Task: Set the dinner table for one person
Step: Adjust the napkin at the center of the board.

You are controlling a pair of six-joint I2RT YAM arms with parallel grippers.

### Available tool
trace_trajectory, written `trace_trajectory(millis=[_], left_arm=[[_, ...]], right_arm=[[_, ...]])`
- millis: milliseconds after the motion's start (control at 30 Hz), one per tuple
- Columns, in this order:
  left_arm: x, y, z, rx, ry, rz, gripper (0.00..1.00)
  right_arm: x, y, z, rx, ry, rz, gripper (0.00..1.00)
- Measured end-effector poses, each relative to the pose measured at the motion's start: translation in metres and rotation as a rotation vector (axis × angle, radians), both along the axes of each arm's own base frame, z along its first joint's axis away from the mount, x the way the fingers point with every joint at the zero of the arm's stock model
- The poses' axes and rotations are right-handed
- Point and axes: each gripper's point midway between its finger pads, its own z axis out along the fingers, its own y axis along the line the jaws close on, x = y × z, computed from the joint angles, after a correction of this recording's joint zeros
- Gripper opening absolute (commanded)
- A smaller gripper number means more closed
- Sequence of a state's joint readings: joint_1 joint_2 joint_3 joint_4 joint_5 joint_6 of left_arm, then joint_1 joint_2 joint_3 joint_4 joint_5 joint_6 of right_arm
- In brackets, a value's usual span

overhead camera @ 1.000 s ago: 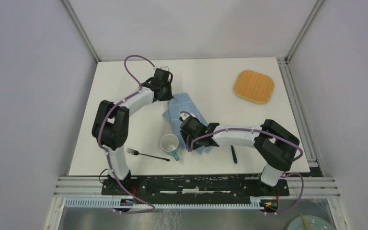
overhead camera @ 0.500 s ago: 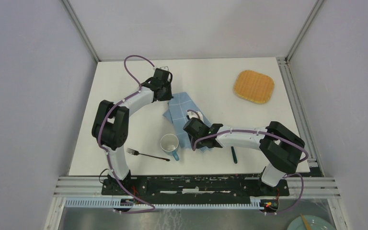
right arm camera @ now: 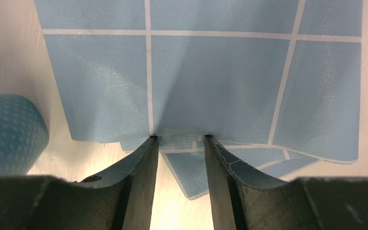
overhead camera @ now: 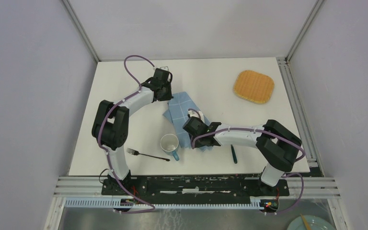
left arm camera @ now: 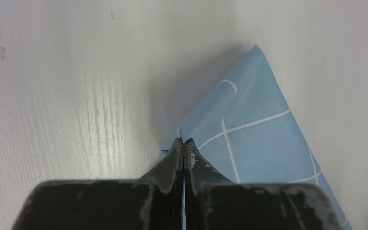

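Observation:
A blue checked cloth (overhead camera: 181, 109) lies partly folded on the white dinner table (overhead camera: 124, 91), near its middle. My left gripper (left arm camera: 184, 142) is shut on the cloth's far left edge (left arm camera: 249, 120), a little above the tabletop; it also shows in the top view (overhead camera: 165, 93). My right gripper (right arm camera: 179, 139) is open, its fingertips at the cloth's near folded edge (right arm camera: 211, 96), with layered cloth between the jaws. In the top view the right wrist (overhead camera: 196, 127) covers the cloth's near half.
A white mug with a teal handle (overhead camera: 169, 144) stands just left of the right gripper; its dotted blue side (right arm camera: 9, 132) shows in the right wrist view. A fork (overhead camera: 146, 155) lies near the front edge. A teal-handled utensil (overhead camera: 234, 154) lies front right. A yellow woven mat (overhead camera: 253, 86) lies far right.
My right wrist has shifted a little to the right and farther out over the cloth. The cloth's near end has drawn in slightly. The left arm has not moved.

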State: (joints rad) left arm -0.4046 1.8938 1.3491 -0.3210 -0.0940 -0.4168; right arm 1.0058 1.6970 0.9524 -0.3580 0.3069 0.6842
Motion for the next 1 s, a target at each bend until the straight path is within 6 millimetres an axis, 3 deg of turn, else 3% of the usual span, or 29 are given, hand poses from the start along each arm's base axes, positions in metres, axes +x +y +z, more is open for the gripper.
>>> trace_trajectory(millis=[333, 733, 1000], left_arm=[[0.001, 0.002, 0.0, 0.0, -0.001, 0.005, 0.02], [0.001, 0.002, 0.003, -0.002, -0.006, 0.006, 0.02], [0.001, 0.003, 0.003, -0.001, -0.008, 0.007, 0.02]], right_arm=[[0.029, -0.001, 0.0, -0.013, 0.035, -0.109, 0.47], [0.069, -0.018, -0.001, -0.026, 0.044, -0.225, 0.47], [0.115, -0.039, 0.001, -0.067, 0.044, -0.28, 0.47]])
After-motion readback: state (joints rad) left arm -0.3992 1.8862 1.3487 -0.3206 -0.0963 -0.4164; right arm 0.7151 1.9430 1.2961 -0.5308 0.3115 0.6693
